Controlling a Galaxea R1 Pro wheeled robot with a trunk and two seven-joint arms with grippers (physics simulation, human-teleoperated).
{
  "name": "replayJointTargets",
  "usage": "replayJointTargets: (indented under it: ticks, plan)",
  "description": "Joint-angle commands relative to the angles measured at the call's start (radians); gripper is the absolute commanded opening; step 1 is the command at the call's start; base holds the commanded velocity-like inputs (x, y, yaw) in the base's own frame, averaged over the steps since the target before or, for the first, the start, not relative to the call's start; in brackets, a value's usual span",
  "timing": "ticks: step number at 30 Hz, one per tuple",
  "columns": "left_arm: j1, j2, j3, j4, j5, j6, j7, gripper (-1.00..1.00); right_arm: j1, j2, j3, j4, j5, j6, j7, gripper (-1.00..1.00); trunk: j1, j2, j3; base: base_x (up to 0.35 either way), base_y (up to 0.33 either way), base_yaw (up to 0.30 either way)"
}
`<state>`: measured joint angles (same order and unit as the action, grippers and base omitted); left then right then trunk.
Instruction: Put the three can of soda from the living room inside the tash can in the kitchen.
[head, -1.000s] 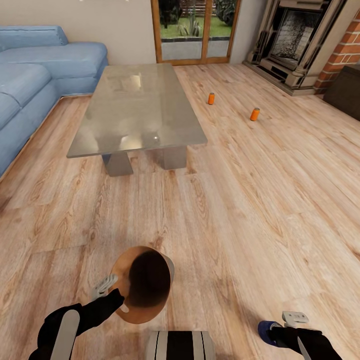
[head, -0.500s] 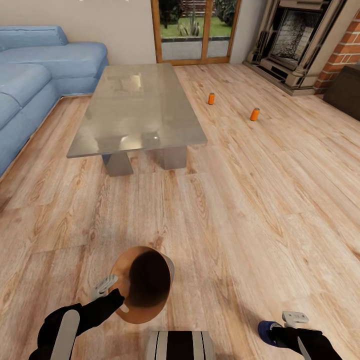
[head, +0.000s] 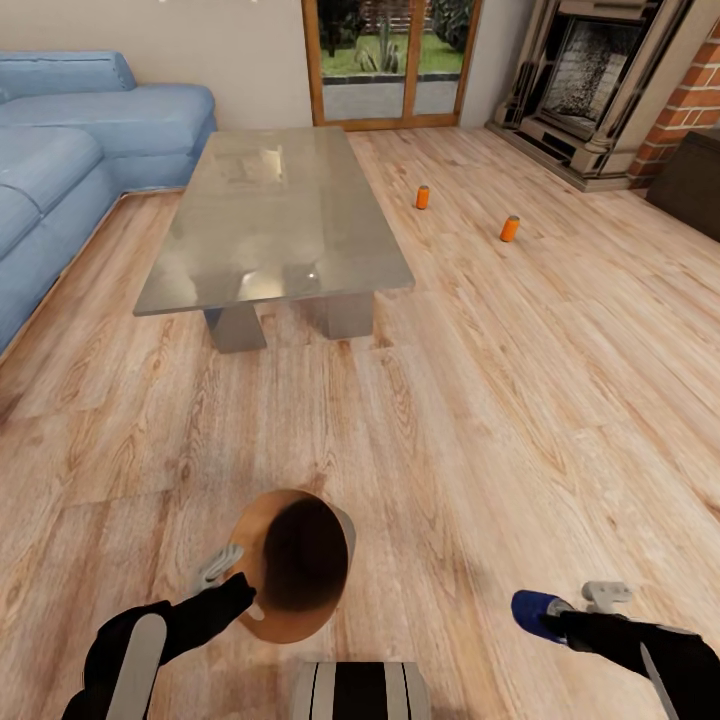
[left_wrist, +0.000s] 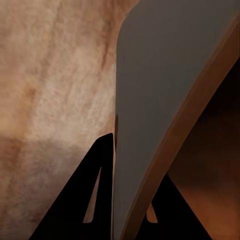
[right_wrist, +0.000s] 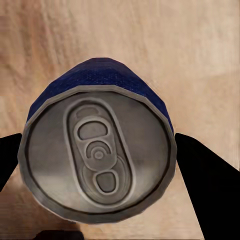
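Observation:
Two orange soda cans stand on the wood floor right of the table, one (head: 423, 197) farther off and one (head: 510, 229) nearer the fireplace. The coppery-brown trash can (head: 295, 570) hangs tilted low in the head view, its dark inside facing me. My left gripper (head: 225, 575) is shut on its rim (left_wrist: 150, 125), one finger on each side of the wall. My right gripper (head: 570, 605) is shut on a blue can (head: 533, 610), whose grey top (right_wrist: 97, 150) sits between the two fingers. The third can is the blue one.
A low grey table (head: 275, 215) stands ahead at centre-left, with the blue sofa (head: 80, 130) beyond it on the left. A brick fireplace (head: 600, 70) and a dark cabinet (head: 695, 180) line the right side. Glass doors (head: 390, 60) are at the back.
My right arm has lifted a little, carrying the blue can forward. The trash can in my left gripper has shifted slightly to the right.

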<state>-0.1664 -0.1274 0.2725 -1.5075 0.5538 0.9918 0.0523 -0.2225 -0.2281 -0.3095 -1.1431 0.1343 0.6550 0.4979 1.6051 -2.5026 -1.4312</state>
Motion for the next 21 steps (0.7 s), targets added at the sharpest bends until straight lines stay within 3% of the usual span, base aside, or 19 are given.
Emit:
replayJointTargets:
  ticks: [1,2,3,5,6,9,15,21]
  plan:
    - [-0.002,0.000,-0.012,-0.001,0.031,-0.002,0.005,-1.00,0.038,-0.010,-0.035,-0.075,-0.003,0.027,0.088,-1.00,0.000,0.000,0.000,0.000,0.000,0.000]
    - [-0.002,-0.001,-0.017,-0.001,0.031,-0.002,0.005,-1.00,0.054,-0.013,-0.055,-0.109,-0.003,0.037,0.135,-1.00,0.000,0.000,0.000,0.000,0.000,0.000]
    - [-0.003,-0.001,-0.025,-0.002,0.030,-0.002,0.005,-1.00,0.081,-0.018,-0.098,-0.166,-0.005,0.052,0.235,-1.00,0.000,0.000,0.000,0.000,0.000,0.000]
    - [-0.003,-0.001,-0.030,-0.002,0.030,-0.002,0.005,-1.00,0.100,-0.021,-0.142,-0.210,-0.004,0.062,0.339,-1.00,0.000,0.000,0.000,0.000,0.000,0.000]
    - [-0.003,-0.001,-0.034,-0.002,0.029,-0.002,0.005,-1.00,0.113,-0.023,-0.183,-0.242,-0.001,0.070,0.439,-1.00,0.000,0.000,0.000,0.000,0.000,0.000]
    - [-0.003,-0.001,-0.038,-0.002,0.030,-0.002,0.006,-1.00,0.138,-0.025,-0.248,-0.290,0.005,0.087,0.622,-1.00,0.000,0.000,0.000,0.000,0.000,0.000]
    - [-0.004,-0.003,-0.042,-0.002,0.029,-0.008,0.011,-1.00,0.179,-0.024,-0.283,-0.366,0.003,0.120,0.751,-1.00,0.000,0.000,0.000,0.000,0.000,0.000]
    - [-0.004,-0.003,-0.042,-0.002,0.029,-0.032,0.016,-1.00,0.189,-0.013,-0.283,-0.421,0.001,0.181,0.855,-1.00,0.000,0.000,0.000,0.000,0.000,0.000]
